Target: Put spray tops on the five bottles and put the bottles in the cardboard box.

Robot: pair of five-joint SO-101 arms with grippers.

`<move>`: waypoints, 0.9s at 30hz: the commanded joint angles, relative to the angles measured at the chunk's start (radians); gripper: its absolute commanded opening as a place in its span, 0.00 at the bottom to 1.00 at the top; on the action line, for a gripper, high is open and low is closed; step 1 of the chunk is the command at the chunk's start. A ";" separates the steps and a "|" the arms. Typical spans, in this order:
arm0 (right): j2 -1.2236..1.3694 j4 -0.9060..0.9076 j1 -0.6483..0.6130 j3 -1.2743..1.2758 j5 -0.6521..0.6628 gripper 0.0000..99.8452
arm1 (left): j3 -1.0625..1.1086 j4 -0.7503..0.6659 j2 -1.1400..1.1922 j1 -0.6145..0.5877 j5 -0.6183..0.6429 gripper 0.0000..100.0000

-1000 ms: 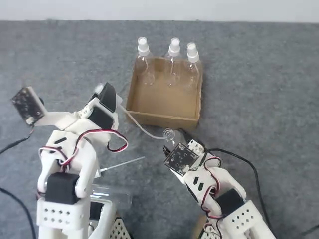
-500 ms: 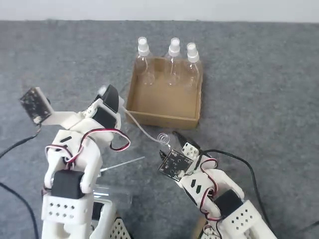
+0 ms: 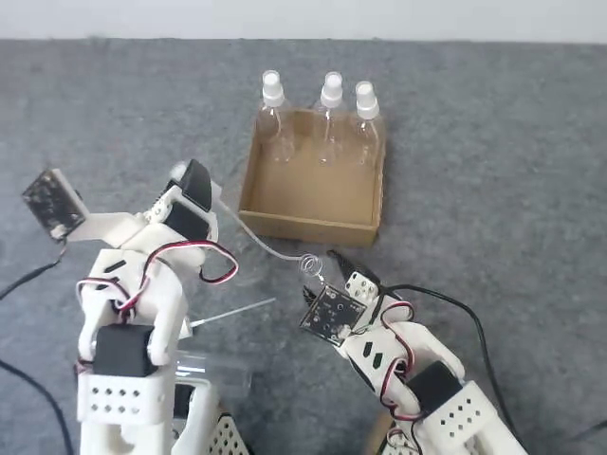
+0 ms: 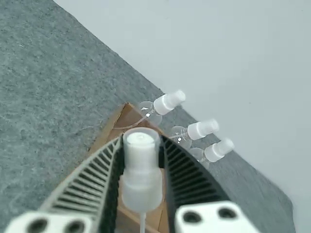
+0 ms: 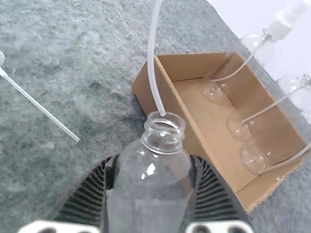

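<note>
Three capped bottles (image 3: 331,114) stand in the cardboard box (image 3: 313,226). Left claw (image 4: 141,141) pinches a spray top (image 4: 141,174), its tube (image 5: 153,73) meeting the bottle (image 5: 148,194) clamped by right claw (image 5: 152,165).

I list: bottle (image 5: 148,184), clear glossy plastic; spray top (image 4: 141,170), smooth white plastic; box (image 3: 308,227), matt cardboard; mat (image 3: 474,142), rough fuzzy cloth.

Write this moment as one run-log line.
left gripper: shut on spray top | right gripper: shut on bottle | tube end at bottle mouth | box: three capped bottles inside
</note>
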 commanded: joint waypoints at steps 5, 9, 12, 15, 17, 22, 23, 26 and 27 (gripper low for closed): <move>-0.024 0.005 -0.012 -0.012 0.011 0.03 | -0.044 -0.031 -0.020 0.029 0.006 0.01; -0.024 -0.002 -0.012 0.006 0.014 0.03 | -0.067 -0.029 -0.032 0.021 0.009 0.01; -0.024 -0.002 -0.012 0.006 0.014 0.03 | -0.067 0.005 -0.092 0.021 0.008 0.01; -0.024 -0.002 -0.012 0.006 0.014 0.03 | -0.067 0.052 -0.178 0.021 0.006 0.01; -0.024 -0.002 -0.012 0.006 0.014 0.03 | -0.062 0.068 -0.219 0.025 0.006 0.01; -0.024 -0.002 -0.012 0.006 0.014 0.03 | 0.016 -0.009 -0.238 0.021 0.003 0.01; -0.024 -0.002 -0.012 0.006 0.014 0.03 | 0.030 -0.026 -0.235 0.021 -0.002 0.01; -0.024 -0.002 -0.012 0.006 0.014 0.03 | 0.056 -0.046 -0.233 0.031 -0.028 0.01; -0.024 -0.002 -0.012 0.006 0.014 0.03 | 0.059 -0.044 -0.233 0.031 -0.028 0.01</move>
